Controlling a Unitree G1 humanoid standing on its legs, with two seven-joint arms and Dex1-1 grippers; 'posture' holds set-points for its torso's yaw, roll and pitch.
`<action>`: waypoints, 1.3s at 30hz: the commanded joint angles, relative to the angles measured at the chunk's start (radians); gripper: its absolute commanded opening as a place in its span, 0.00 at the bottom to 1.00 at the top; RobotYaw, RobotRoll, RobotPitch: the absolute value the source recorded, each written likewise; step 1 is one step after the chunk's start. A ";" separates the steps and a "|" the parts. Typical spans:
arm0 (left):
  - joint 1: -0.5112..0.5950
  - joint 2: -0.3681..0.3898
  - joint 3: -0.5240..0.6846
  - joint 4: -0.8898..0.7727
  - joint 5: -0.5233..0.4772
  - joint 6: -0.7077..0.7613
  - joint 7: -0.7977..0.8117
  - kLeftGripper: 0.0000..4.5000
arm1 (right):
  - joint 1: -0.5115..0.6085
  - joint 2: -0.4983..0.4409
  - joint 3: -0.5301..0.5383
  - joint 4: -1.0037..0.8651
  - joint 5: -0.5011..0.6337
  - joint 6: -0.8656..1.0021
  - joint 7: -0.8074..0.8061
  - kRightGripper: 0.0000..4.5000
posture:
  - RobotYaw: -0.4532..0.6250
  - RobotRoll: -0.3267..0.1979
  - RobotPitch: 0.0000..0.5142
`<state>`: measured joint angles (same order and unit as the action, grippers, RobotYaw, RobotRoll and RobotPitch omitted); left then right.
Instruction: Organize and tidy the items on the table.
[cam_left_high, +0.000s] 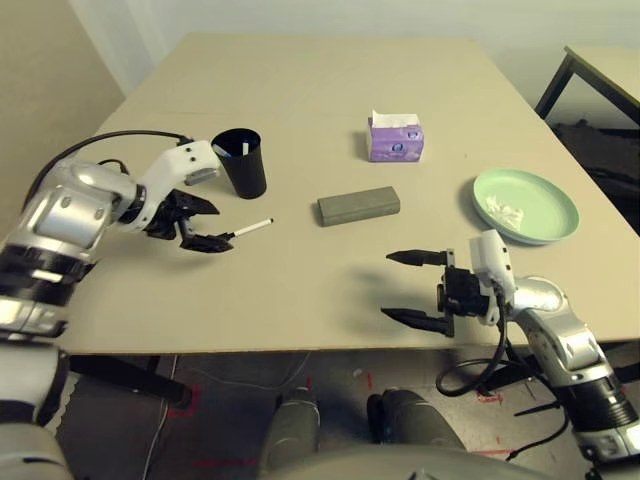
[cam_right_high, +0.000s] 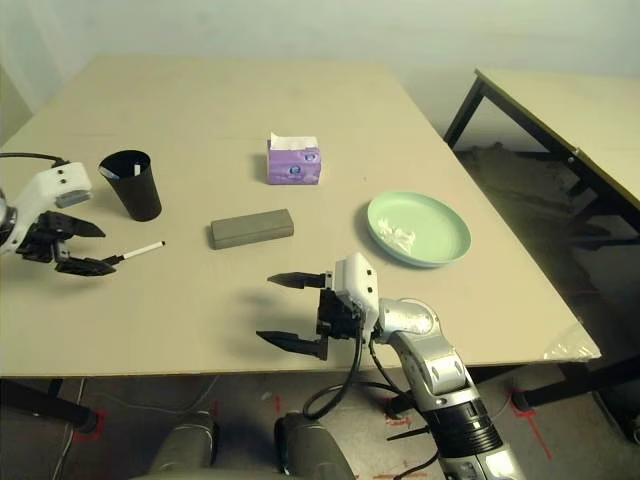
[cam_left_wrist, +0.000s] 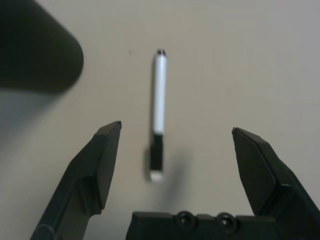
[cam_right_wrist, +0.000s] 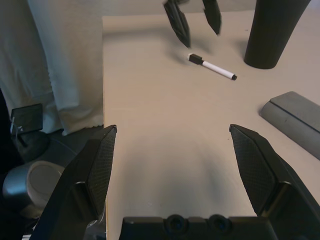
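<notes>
My left gripper (cam_left_high: 218, 226) hovers open just over the black-capped end of the white-black marker (cam_left_high: 252, 228), which lies flat between its spread fingers (cam_left_wrist: 105, 155) and touches neither. The black cup (cam_left_high: 240, 162) stands upright just behind them. At mid-table lies the grey glasses case (cam_left_high: 358, 206), with the purple tissue pack (cam_left_high: 395, 138) behind it. A pale green plate (cam_left_high: 550, 200) at the right holds a crumpled white tissue (cam_left_high: 505, 210). My right gripper (cam_left_high: 388, 285) is open and holds nothing, low near the table's front edge, pointing left.
The beige table (cam_left_high: 300, 90) stretches bare behind the objects. A second table with black legs (cam_left_high: 600, 70) stands off to the right. The table's front edge (cam_left_high: 300, 350) runs just below my right gripper.
</notes>
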<state>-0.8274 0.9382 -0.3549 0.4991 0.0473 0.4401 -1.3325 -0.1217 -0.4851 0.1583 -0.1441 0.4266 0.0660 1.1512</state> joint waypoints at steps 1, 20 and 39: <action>-0.019 -0.041 -0.033 0.112 0.062 -0.070 0.005 1.00 | 0.014 -0.002 0.004 -0.026 -0.003 0.013 -0.018 1.00 | 0.35 0.62 0.13; -0.010 -0.101 0.045 0.284 0.097 -0.200 0.034 0.01 | 0.016 0.001 0.015 -0.052 0.003 0.035 -0.045 1.00 | 0.35 0.62 0.16; 0.399 -0.245 0.844 -0.477 -0.416 0.189 0.488 0.01 | -0.001 0.130 -0.140 0.054 -0.071 0.031 -0.409 1.00 | 0.39 0.62 0.16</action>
<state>-0.4462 0.7088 0.4411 0.0759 -0.3436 0.6147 -0.9171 -0.1324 -0.3607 0.0269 -0.1000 0.3772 0.1102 0.7731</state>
